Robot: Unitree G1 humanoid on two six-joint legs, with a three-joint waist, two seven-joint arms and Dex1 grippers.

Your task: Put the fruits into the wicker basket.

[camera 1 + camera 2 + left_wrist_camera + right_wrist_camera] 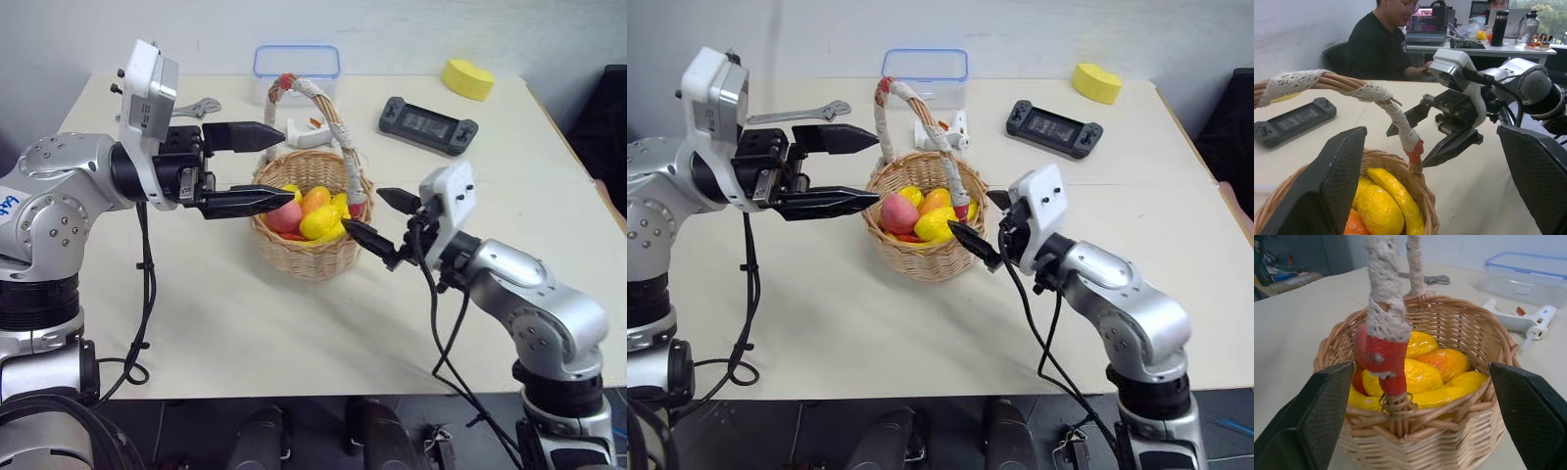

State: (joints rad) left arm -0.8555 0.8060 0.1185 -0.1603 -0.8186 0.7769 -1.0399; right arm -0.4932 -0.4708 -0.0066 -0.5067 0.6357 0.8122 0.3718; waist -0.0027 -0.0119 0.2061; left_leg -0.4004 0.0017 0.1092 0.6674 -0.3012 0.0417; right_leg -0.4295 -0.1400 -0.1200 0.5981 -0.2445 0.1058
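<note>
The basket (315, 220) is open from above except for its arched handle (323, 113). The left gripper (257, 168) flanks one side, the right gripper (380, 223) the other. The near table (245, 333) lies bare.

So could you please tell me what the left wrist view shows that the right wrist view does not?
Left wrist view only: the right gripper open beside the basket, a black handheld console, and a seated person behind the table.

Right wrist view only: a clear blue-rimmed box, a white glue gun, a wrench.

Both: the wicker basket holding the banana and other fruit.
</note>
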